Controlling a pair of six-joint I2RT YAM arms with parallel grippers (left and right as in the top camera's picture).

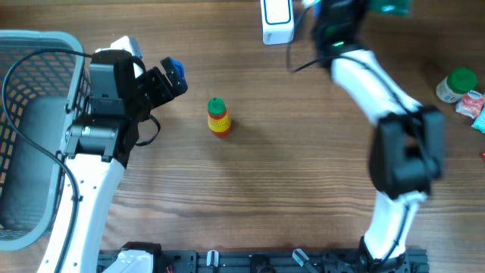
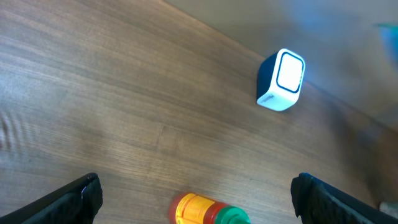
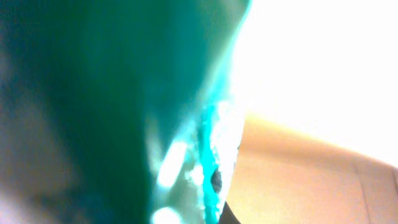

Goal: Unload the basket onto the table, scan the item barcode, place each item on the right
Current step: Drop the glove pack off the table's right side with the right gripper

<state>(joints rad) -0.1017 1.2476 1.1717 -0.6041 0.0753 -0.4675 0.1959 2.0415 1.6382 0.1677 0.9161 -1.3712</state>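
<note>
At the far edge of the tabletop [image 1: 288,182], the right claw [image 1: 371,6] is clamped on a teal packet [image 1: 391,7], just right of the scanner [image 1: 276,21]. The left claw [image 1: 170,79] stands wide, empty, near a yellow bottle [image 1: 217,117].

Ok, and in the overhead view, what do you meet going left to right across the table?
basket → left pincer, open → yellow-and-red bottle with a green cap → white scanner → teal item at the top edge → green-lidded jar → red packet
</note>
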